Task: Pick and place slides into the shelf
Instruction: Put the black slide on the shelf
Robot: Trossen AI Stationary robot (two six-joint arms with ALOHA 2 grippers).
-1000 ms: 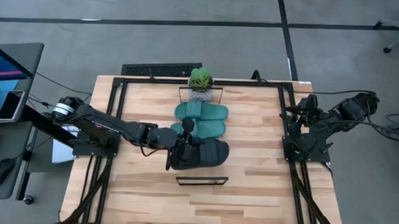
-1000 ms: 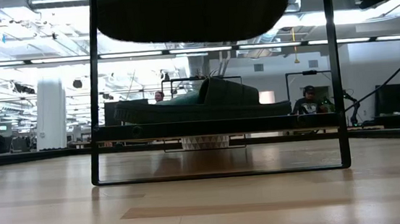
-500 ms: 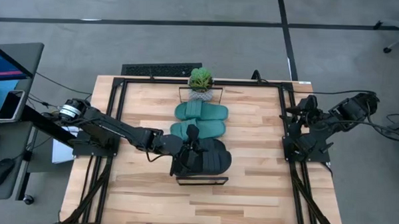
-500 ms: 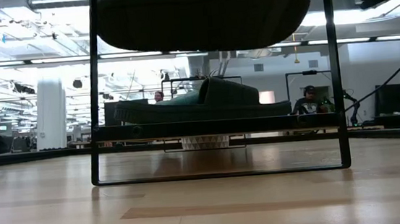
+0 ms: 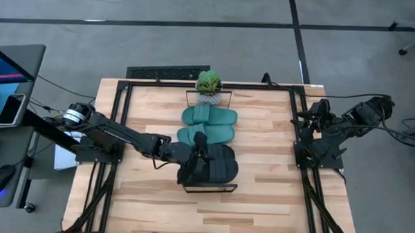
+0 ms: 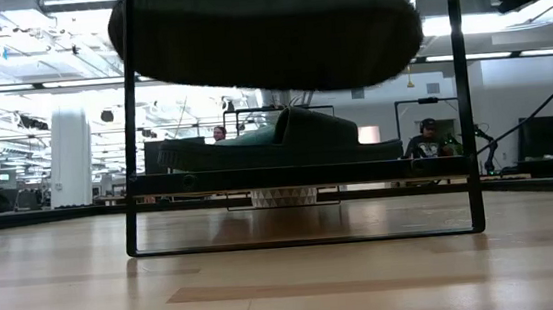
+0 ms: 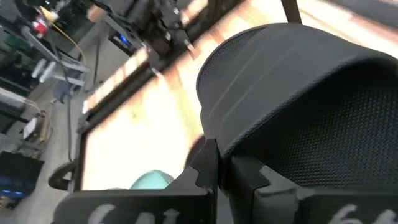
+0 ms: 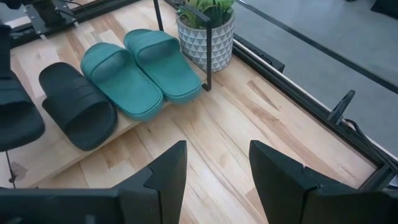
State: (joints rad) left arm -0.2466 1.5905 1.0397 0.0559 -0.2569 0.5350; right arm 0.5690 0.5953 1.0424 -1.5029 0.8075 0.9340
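My left gripper [image 5: 196,153] is over the middle of the table, shut on a black slide [image 5: 219,167]. In the low view this slide's sole [image 6: 266,35] hangs high inside the shelf's black end frame [image 6: 134,137]. On the shelf board [image 8: 46,152] lie two teal slides [image 5: 209,116] [image 5: 205,134] and a second black slide [image 8: 78,106], soles down, side by side. My right gripper [image 8: 214,174] is open at the table's right edge, away from everything. My left gripper holds the black slide at the edge of its wide strap [image 7: 214,134], near the slide's left end. It comes from the table's left, slanting down. My own fingers hide how they sit on the strap. The slide is lifted clear above the shelf, slightly tilted.
A small potted plant [image 5: 208,85] stands at the shelf's far end, just beyond the far frame. The shelf's near frame [image 5: 210,188] stands just below the held slide. Black rails run along the table's left and right sides. Bare wood lies on both sides of the shelf.
My left gripper carried the black slide toward the table's near edge and a little right, over the shelf's near end. It then came down somewhat. The slide's sole now hangs lower and more tilted in the low view. The grip stayed shut.
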